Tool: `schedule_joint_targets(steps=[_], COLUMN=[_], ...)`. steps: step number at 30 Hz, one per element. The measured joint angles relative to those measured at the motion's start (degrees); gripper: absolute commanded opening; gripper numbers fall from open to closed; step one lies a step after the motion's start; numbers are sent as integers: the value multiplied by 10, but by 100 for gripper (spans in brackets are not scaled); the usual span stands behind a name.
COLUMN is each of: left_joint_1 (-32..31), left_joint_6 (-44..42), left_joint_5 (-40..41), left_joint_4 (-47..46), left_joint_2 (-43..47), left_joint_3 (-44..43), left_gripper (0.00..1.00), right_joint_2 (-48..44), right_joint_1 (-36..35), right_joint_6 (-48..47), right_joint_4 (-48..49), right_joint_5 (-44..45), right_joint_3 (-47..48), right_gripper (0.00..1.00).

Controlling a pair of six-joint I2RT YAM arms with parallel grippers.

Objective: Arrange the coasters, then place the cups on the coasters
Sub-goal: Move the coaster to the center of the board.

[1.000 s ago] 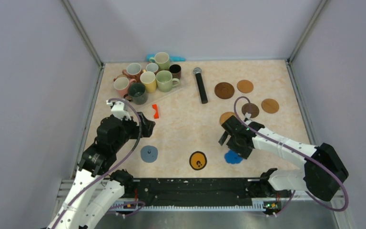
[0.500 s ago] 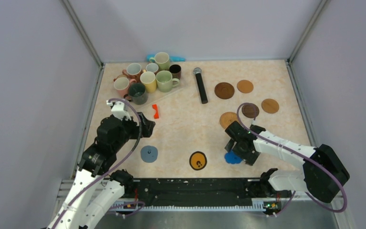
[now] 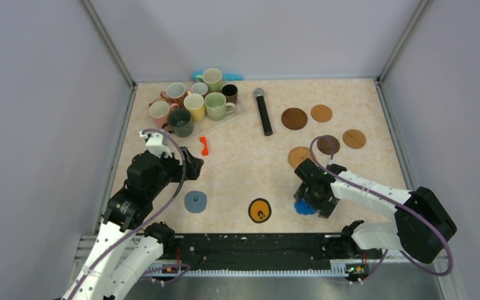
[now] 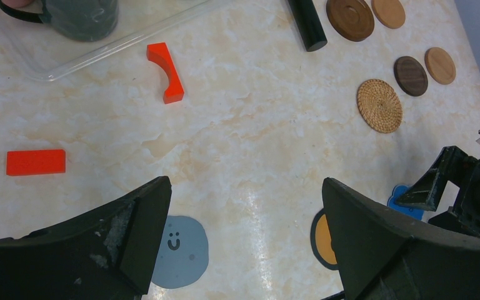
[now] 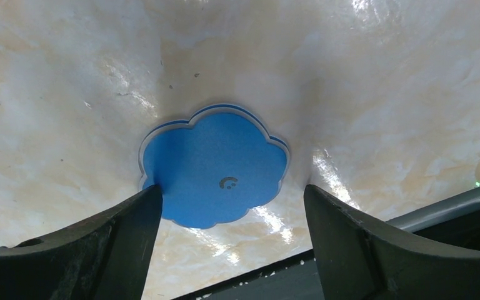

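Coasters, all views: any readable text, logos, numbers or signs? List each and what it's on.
No words, brands or numbers readable in any view.
Smiley-face sign, no letters: on the grey coaster.
Small dark mark, perhaps a face, not text: on the blue coaster.
Dark mark, too small to read: on the yellow coaster.

Marbled table bears scattered coasters, a microphone and red pieces.
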State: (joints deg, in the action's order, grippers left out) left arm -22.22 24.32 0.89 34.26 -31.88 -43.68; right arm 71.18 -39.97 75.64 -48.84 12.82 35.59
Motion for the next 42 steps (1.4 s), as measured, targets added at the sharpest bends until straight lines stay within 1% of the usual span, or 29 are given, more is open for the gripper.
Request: schedule_joint_targets(steps=[3, 6, 10, 14, 18, 24, 25, 29, 34, 37, 42], left_joint_1=[0, 0, 0, 0, 0, 0, 0, 0, 0, 0, 0], left_joint_6=[0, 0, 0, 0, 0, 0, 0, 0, 0, 0, 0], left_joint_5=[0, 0, 0, 0, 0, 0, 0, 0, 0, 1, 3], left_joint_4=[0, 0, 0, 0, 0, 0, 0, 0, 0, 0, 0], left_joint_2=[0, 0, 0, 0, 0, 0, 0, -1, -3, -3, -3], left_joint_3=[0, 0, 0, 0, 0, 0, 0, 0, 0, 0, 0], left_gripper=[96, 96, 96, 96, 95, 95, 96, 96, 96, 95, 94], right_joint_2=[-1, -10, -30, -69, -110, -130, -129, -99, -37, -4, 23], right_joint_1=[0, 0, 0, 0, 0, 0, 0, -9, -54, -64, -66], right_joint_6=[-1, 0, -2, -18, -79, -200, -219, -281, -325, -337, -352], right_joint_4=[2, 9, 12, 10, 51, 160, 181, 261, 327, 347, 380], right_joint_5=[-12, -26, -44, -50, -41, -39, -47, -98, -127, -132, -151], right_joint_3=[0, -6, -8, 2, 19, 18, 16, 16, 23, 33, 40], right_gripper=[78, 77, 79, 81, 77, 64, 63, 62, 62, 62, 62])
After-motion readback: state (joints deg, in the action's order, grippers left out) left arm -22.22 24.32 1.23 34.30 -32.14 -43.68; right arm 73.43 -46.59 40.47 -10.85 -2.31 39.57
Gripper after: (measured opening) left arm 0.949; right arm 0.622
